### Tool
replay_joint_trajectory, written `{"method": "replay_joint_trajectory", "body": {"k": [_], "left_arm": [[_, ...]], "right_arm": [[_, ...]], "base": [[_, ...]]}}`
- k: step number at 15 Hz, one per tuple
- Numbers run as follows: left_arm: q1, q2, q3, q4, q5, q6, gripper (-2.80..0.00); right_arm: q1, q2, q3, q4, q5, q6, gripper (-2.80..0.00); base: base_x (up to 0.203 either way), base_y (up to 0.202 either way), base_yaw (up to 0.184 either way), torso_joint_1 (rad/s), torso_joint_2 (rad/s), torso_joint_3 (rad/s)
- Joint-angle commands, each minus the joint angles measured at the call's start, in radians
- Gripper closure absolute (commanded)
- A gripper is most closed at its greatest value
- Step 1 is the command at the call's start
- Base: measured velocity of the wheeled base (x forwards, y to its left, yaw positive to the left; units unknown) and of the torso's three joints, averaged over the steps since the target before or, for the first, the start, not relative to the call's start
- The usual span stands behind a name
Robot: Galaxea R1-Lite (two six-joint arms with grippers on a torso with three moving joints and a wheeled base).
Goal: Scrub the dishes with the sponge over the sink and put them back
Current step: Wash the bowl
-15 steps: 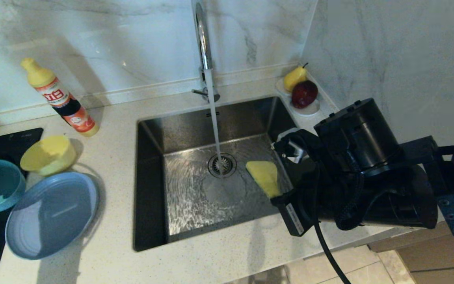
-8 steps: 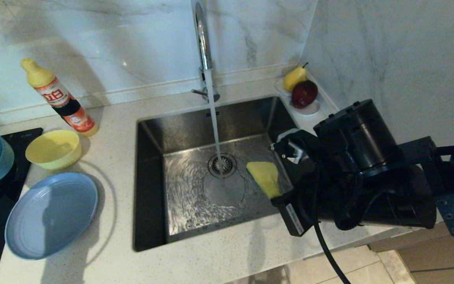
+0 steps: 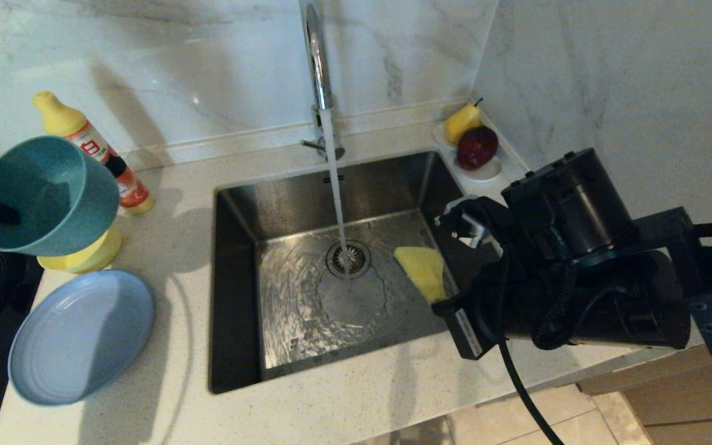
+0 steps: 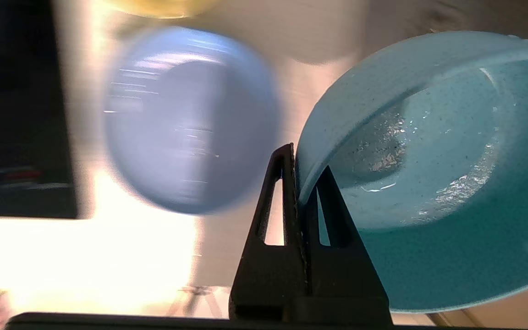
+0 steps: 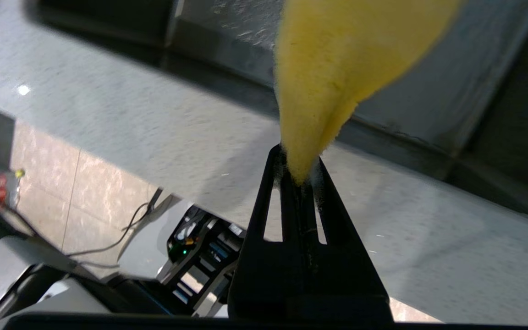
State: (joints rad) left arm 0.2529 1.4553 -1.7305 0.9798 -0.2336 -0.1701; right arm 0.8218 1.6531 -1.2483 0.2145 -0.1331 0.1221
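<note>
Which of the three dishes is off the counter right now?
The teal-blue bowl, pinched by its rim in the left gripper; yellow bowl and plate sit on the counter.

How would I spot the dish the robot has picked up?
Look left of the sink, toward the soap bottle. There the left gripper pinches the rim of a teal bowl, raised and tipped on its side above the yellow bowl. It is the only dish off the counter; the plate lies flat.
</note>
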Motion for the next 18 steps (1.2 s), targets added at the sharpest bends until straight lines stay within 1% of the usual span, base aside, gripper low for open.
{"method": "replay_joint_trajectory", "body": {"k": [1, 3, 4, 5, 7, 9, 12, 15, 18], "left_arm": [[-0.184, 0.021, -0.007, 0.003, 0.003, -0.119, 0.00], [-0.309, 0.109, -0.030, -0.005, 0.038, -0.208, 0.00], [-0.368, 0.164, -0.052, -0.014, 0.077, -0.247, 0.00], [-0.411, 0.212, -0.074, -0.036, 0.116, -0.281, 0.00], [-0.475, 0.318, -0.111, -0.097, 0.182, -0.327, 0.00], [-0.517, 0.412, -0.142, -0.149, 0.216, -0.354, 0.00], [-0.580, 0.526, -0.151, -0.270, 0.240, -0.405, 0.00], [-0.629, 0.590, -0.153, -0.353, 0.260, -0.424, 0.00], [-0.656, 0.633, -0.153, -0.415, 0.338, -0.438, 0.00]], "right_arm": [[-0.017, -0.025, 0.003, 0.002, 0.001, -0.001, 0.00], [-0.034, -0.034, 0.004, 0.002, 0.001, -0.001, 0.00], [-0.041, -0.035, 0.006, 0.002, 0.003, -0.001, 0.00], [-0.046, -0.036, 0.008, 0.002, 0.004, 0.000, 0.00], [-0.061, -0.035, 0.013, 0.000, 0.013, -0.001, 0.00], [-0.073, -0.038, 0.012, -0.004, 0.016, -0.001, 0.00], [-0.106, -0.041, 0.018, -0.035, 0.035, -0.002, 0.00], [-0.119, -0.051, 0.018, -0.037, 0.039, -0.004, 0.00], [-0.127, -0.070, 0.020, -0.037, 0.044, -0.009, 0.00]], "base": [[0.000, 0.000, 0.000, 0.000, 0.00, 0.000], [0.000, 0.000, 0.000, 0.000, 0.00, 0.000], [0.000, 0.000, 0.000, 0.000, 0.00, 0.000], [0.000, 0.000, 0.000, 0.000, 0.00, 0.000], [0.000, 0.000, 0.000, 0.000, 0.00, 0.000], [0.000, 0.000, 0.000, 0.000, 0.00, 0.000], [0.000, 0.000, 0.000, 0.000, 0.00, 0.000], [0.000, 0.000, 0.000, 0.000, 0.00, 0.000], [0.000, 0.000, 0.000, 0.000, 0.00, 0.000]]}}
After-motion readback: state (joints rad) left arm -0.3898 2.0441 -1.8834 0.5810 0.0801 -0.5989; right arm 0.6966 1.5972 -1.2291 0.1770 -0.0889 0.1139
